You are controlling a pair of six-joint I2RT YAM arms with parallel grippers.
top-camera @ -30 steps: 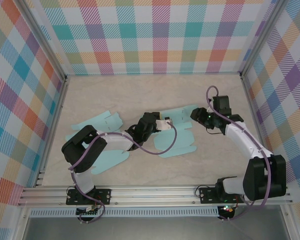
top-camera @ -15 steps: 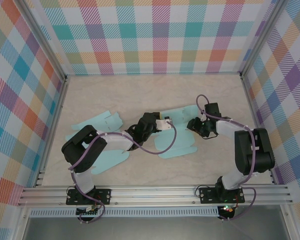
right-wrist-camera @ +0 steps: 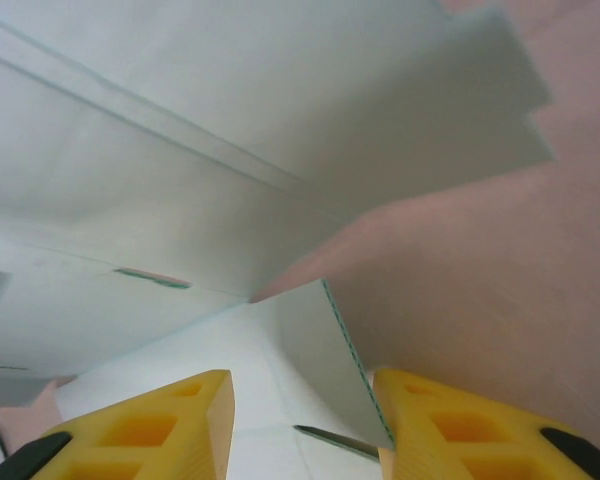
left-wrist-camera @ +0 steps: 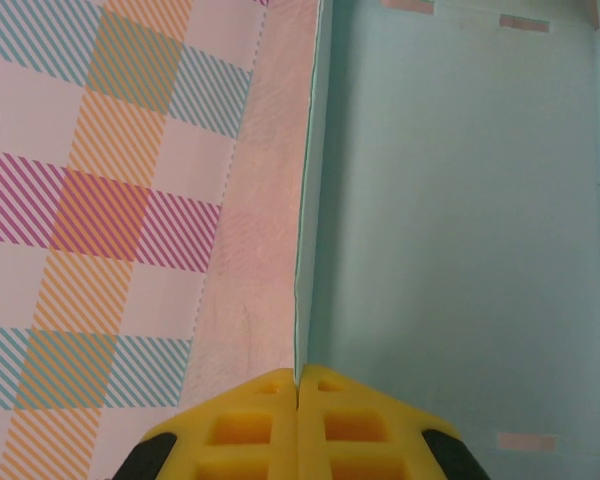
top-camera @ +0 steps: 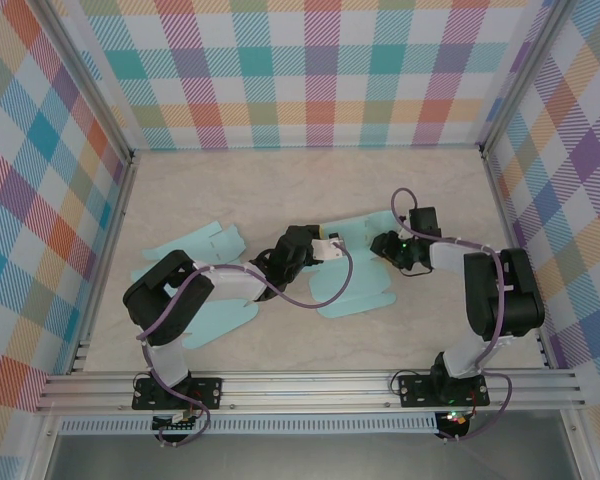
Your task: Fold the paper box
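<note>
Here, nearest the arms' bases, a loose pale-blue sheet lies flat on the desk beside the left arm, apart from the work. Just beyond it, in the middle of the desk, lies the paper box, a pale-blue cut-out that is mostly flat with its flaps spread. The left claw is fully closed at the box's left side. The edge of a panel runs straight into the seam between its yellow fingers, so it looks pinched there. The right claw is at the box's right side, its fingers standing moderately apart with a small flap between them, not yet clamped. The sheet looks thin, light and springy. It should bend readily along its scored lines, but it may crease or tear if pulled hard, and slide on the smooth desk unless one side is held down. The best holds, I judge, are on flap edges close to a fold line, where the card is easiest to steer. Small pinkish strips mark the panel, and no brand, label or writing can be read. Farthest off stand the checked walls.
</note>
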